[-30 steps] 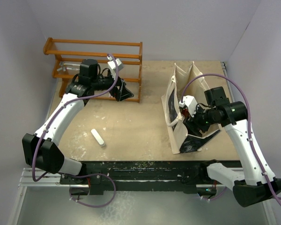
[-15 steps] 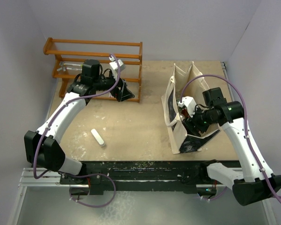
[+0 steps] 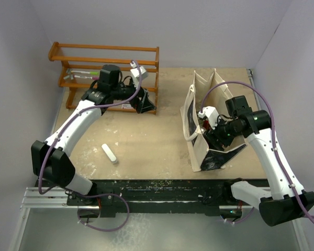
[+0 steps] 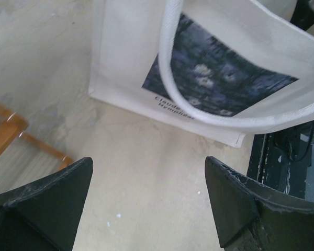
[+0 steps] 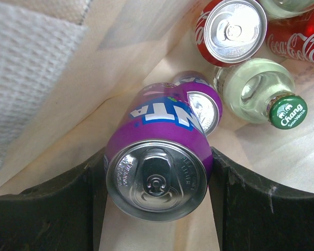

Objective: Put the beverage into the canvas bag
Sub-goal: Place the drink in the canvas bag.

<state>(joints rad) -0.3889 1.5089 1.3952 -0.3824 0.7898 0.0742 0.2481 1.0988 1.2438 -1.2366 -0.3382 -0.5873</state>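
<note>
The canvas bag (image 3: 198,152) stands at the right of the table, cream with a dark print (image 4: 220,78) and a loop handle (image 4: 169,78). My right gripper (image 5: 157,194) is down inside the bag's mouth, shut on a purple Fanta can (image 5: 157,157), the beverage, with a finger against each side. Below it in the bag lie a second purple can (image 5: 206,107), a red Coca-Cola can (image 5: 233,29) and a green-capped Chang bottle (image 5: 261,89). My left gripper (image 4: 149,193) is open and empty above the tabletop, by the wooden rack (image 3: 104,57), facing the bag.
The rack's low rail (image 4: 10,130) lies just left of my left fingers. A marker pen (image 3: 83,73) rests on a rack shelf. A small white oblong object (image 3: 109,153) lies on the table at front left. The table's black front edge (image 4: 282,157) shows beside the bag.
My left arm has swung a little to the right along the rack, still open. The right arm with the purple can has shifted slightly at the bag's mouth.
</note>
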